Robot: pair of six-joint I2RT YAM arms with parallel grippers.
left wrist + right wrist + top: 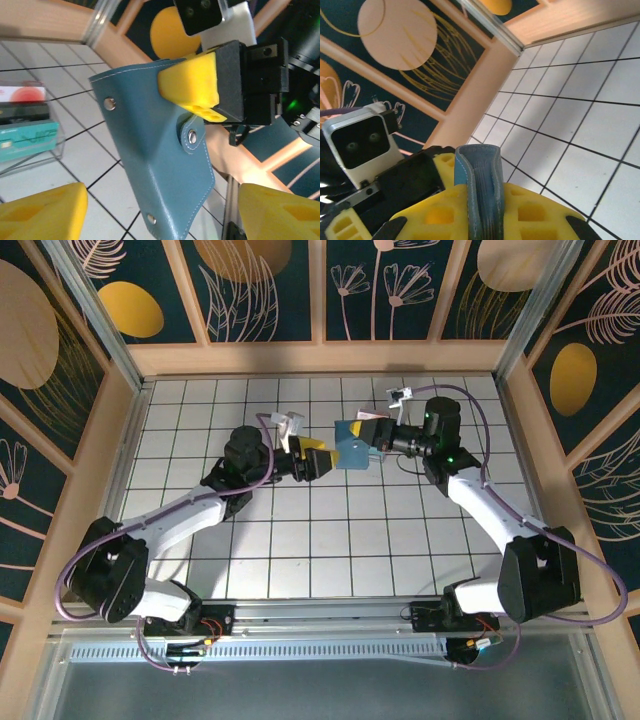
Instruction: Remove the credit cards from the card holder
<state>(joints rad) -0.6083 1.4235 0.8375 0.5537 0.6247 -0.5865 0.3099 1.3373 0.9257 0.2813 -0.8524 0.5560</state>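
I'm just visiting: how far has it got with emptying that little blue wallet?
Early. Done: the card holder is off the table, pinched by the right end effector. In hand: the left end effector is open beside it, seemingly ready to grip the holder too. Left: pulling out the cards; none seems out yet.

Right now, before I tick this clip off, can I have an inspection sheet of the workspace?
Surface: white grid table, flat.
Job's things: blue wallet held up off the table; whether cards are inside cannot be told.
Clutter: clear tray with red and teal contents, resting on the table.
Grippers: right gripper shut on the wallet's edge; left gripper open, fingers either side of the wallet, not touching.
Cables: purple cables looped along both arms, apart from the wallet.
Surroundings: wooden-framed floral walls.
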